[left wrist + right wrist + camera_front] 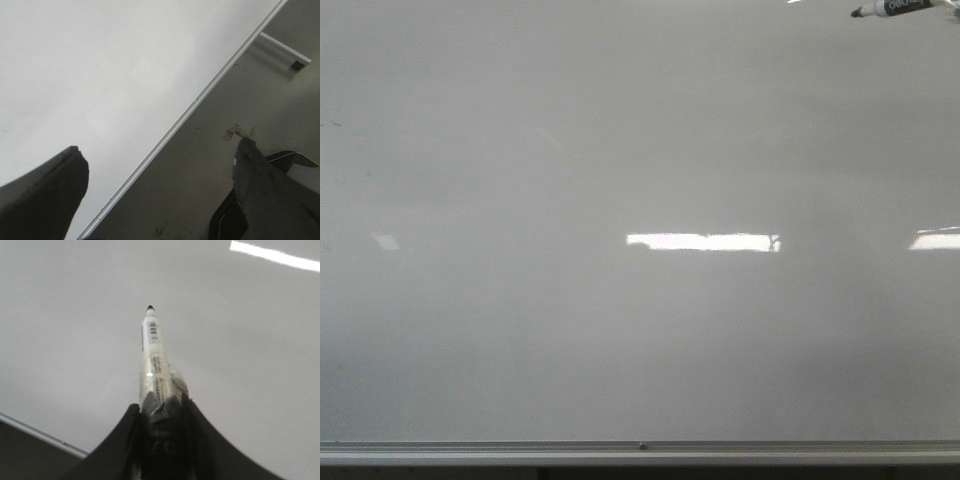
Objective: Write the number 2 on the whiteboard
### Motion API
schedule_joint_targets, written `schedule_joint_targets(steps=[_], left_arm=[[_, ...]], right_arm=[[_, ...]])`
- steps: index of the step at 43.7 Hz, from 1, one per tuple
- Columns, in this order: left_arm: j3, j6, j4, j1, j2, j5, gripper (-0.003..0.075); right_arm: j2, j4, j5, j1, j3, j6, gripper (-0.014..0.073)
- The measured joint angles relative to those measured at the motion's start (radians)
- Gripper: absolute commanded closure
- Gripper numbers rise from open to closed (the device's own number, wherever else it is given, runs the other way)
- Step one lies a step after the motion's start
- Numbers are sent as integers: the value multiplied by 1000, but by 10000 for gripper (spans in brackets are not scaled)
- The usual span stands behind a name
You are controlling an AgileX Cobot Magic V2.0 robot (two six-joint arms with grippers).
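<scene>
The right gripper [161,412] pinches a marker [152,360] at the bare whiteboard's [620,150] far right corner, while the left gripper [160,175] gapes empty near the silver rail [200,97].

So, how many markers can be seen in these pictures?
1. The marker is held in the right end effector, tip toward the whiteboard; the front view shows it at the top right corner. More could lie out of view.

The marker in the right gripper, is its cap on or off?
Off: the marker shows a bare dark tip, held between the right gripper's fingers.
</scene>
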Motion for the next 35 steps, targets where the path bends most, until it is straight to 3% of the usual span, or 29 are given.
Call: schedule_joint_targets(steps=[20, 35], left_arm=[[0, 0, 0, 0, 0, -27, 177], [0, 0, 0, 0, 0, -29, 177]], right_arm=[[201, 7, -247, 0, 0, -6, 662], [326, 5, -272, 0, -48, -10, 662]])
